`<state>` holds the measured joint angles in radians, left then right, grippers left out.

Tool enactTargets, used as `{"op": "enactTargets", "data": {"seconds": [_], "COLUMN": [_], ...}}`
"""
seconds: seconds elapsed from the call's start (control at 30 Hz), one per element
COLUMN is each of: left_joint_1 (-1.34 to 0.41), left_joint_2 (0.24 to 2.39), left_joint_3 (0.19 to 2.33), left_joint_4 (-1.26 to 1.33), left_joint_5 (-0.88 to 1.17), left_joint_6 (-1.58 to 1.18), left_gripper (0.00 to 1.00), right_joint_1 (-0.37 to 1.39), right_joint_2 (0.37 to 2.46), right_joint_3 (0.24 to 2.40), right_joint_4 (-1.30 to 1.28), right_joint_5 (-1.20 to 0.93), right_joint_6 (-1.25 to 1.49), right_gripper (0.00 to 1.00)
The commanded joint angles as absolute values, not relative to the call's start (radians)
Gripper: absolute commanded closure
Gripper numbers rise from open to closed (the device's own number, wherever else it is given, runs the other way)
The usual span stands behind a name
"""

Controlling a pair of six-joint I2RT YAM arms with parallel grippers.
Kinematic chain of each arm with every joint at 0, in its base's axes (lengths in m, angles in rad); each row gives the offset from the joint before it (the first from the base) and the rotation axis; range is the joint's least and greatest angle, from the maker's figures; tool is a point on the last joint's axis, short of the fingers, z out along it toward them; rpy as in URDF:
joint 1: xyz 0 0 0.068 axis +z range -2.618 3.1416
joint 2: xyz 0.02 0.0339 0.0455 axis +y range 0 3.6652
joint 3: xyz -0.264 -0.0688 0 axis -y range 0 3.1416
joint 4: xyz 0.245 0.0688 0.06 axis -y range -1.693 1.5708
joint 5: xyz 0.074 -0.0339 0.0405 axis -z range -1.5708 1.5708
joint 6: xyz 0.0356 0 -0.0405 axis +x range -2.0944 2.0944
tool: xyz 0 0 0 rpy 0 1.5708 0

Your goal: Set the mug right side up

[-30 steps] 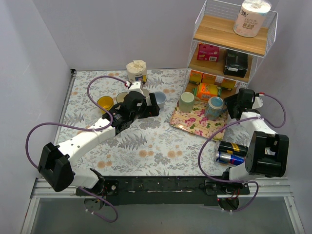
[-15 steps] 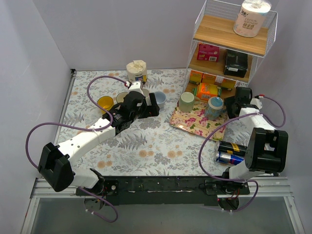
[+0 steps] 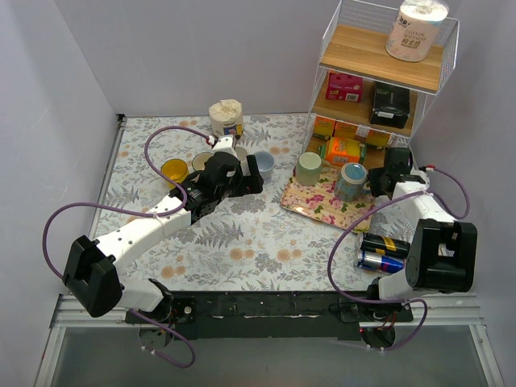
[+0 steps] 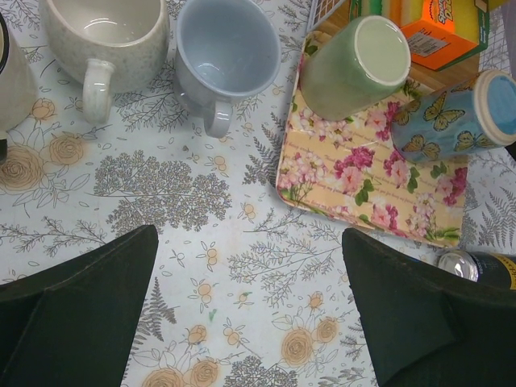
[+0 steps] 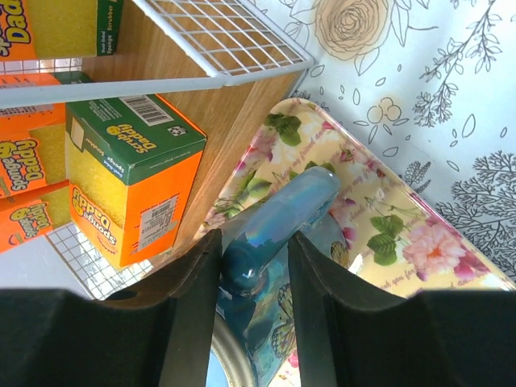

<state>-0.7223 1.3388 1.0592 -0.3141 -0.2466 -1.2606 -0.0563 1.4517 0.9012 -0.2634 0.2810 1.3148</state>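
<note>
**Flowered worktop, mug not yet turned**

Flowered worktop [image 3: 274,234] between pale walls, and no part of the turn is done.

The left pincer [image 4: 250,234] hangs over bare cloth with its jaws wide apart and holds nothing. Its arm is stretched long and low across the worktop. Beyond its tips stand 2 upright cups, and ahead to its right lies the tray [image 4: 363,193] with a green mug [image 4: 355,56] base-up on it.

The right pincer [image 5: 254,242] is still closing on the handle [image 5: 278,214] of the butterfly mug [image 3: 351,179], with 1 finger on each side. I judge it not yet a firm hold, and the contact is hard to confirm. The mug sits directly in front of this pincer, on the tray's far end, just beside the wire shelf [image 5: 226,40], with its base uppermost. The right arm is folded close, its forearm reaching away from the base and the wrist aimed left at the mug.

What remains is closing the grip, lifting the mug, rolling it over, and setting it down on its base.
</note>
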Motion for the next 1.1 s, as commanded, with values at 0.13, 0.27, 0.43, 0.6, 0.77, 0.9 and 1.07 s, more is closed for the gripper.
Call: {"op": "enactTargets", "data": {"seconds": [0.13,0.27,0.43,0.6,0.77,0.9,1.07], "left_joint_1": [-0.724,-0.724,-0.724,-0.724,-0.724,-0.724,-0.724], "left_joint_2": [1.302,1.301,1.298,1.299,1.299,1.301,1.302], "left_joint_3": [1.051,1.054,1.054,1.055,1.061,1.065,1.081], "left_joint_4": [-0.313,-0.316,-0.319,-0.321,-0.321,-0.321,-0.322], "left_joint_5": [-0.261,-0.264,-0.273,-0.276,-0.273,-0.267,-0.252], "left_joint_6": [-1.250,-1.250,-1.249,-1.249,-1.247,-1.246,-1.247], "left_gripper": [0.02,0.02,0.02,0.02,0.02,0.02,0.02], "right_joint_1": [-0.048,-0.048,-0.048,-0.048,-0.048,-0.048,-0.046], "right_joint_2": [1.500,1.525,1.531,1.503,1.474,1.422,1.358], "right_joint_3": [0.917,0.940,0.945,0.945,0.939,0.908,0.910], "right_joint_4": [-0.414,-0.425,-0.420,-0.423,-0.414,-0.347,-0.267], "right_joint_5": [0.264,0.256,0.242,0.261,0.247,0.186,0.129], "right_joint_6": [1.442,1.471,1.493,1.480,1.430,1.396,1.315], "right_gripper": [0.44,0.41,0.71,0.99,0.99,0.99,0.99]}}
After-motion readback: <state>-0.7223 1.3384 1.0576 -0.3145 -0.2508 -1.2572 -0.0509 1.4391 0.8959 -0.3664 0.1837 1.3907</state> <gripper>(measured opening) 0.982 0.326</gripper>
